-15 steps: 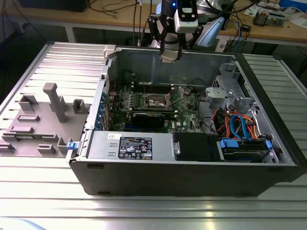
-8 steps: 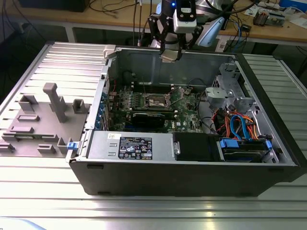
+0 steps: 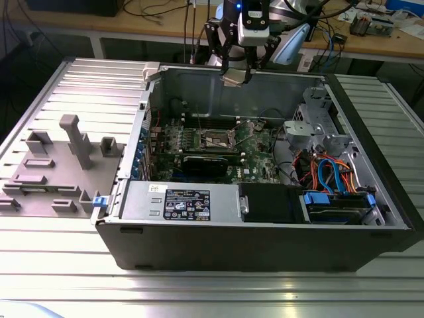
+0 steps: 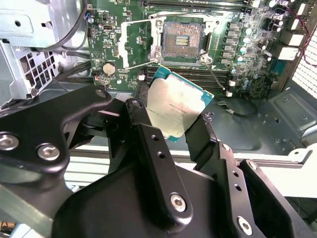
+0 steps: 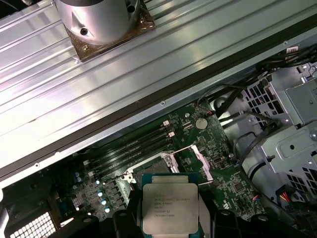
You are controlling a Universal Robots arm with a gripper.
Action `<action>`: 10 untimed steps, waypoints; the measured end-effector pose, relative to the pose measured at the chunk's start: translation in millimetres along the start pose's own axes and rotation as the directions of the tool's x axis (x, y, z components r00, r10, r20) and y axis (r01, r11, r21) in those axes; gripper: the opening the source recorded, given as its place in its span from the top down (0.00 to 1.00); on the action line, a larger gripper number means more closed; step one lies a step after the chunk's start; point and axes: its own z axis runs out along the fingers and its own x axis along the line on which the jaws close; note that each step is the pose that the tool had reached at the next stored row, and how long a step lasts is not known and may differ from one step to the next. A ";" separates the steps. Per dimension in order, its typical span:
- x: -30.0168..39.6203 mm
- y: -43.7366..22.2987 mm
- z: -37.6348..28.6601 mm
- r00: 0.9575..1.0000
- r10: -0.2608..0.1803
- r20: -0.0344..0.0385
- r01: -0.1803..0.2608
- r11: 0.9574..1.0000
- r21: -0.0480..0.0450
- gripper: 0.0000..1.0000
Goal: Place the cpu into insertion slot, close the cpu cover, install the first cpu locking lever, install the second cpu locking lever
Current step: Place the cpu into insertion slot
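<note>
The cpu (image 4: 176,106), a flat square chip with a dull silver top, is held by its edges in my part-open gripper (image 4: 173,108). In the exterior view the gripper (image 3: 236,76) hangs above the far wall of the open computer case, well above the board. The insertion slot (image 4: 184,40), a dark square socket with a metal rim on the green board, lies uncovered. The cpu cover (image 4: 124,47), a thin silvery frame, stands raised beside it. In the first wrist view the cpu (image 5: 170,203) hides part of the slot (image 5: 157,166).
A long black card (image 3: 209,162) sits on the board on the near side of the slot (image 3: 217,139). A metal drive cage (image 3: 317,126) with orange and blue cables fills the case at the exterior view's right. A grey fixture (image 3: 66,165) lies outside at the left.
</note>
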 end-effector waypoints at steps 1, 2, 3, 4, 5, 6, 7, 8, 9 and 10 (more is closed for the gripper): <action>0.0 0.0 0.0 1.000 0.000 0.000 0.000 1.000 0.000 0.46; 0.0 0.0 0.0 1.000 0.000 0.000 0.000 1.000 0.000 0.46; 0.0 0.0 0.0 1.000 0.000 0.000 0.000 1.000 0.000 0.46; 0.0 0.0 0.0 1.000 0.000 0.000 0.000 1.000 0.000 0.46; 0.0 0.0 0.0 1.000 0.000 0.000 0.000 1.000 0.000 0.46; 0.0 0.0 0.0 1.000 0.000 0.000 0.000 1.000 0.000 0.46; 0.0 0.0 0.0 1.000 0.001 0.000 -0.001 1.000 0.000 0.46; 0.0 0.0 0.0 1.000 0.002 0.000 -0.002 1.000 0.000 0.46; 0.0 0.0 0.0 1.000 0.003 0.000 -0.003 1.000 0.000 0.46; 0.0 0.0 0.0 1.000 0.004 0.000 -0.004 1.000 0.000 0.46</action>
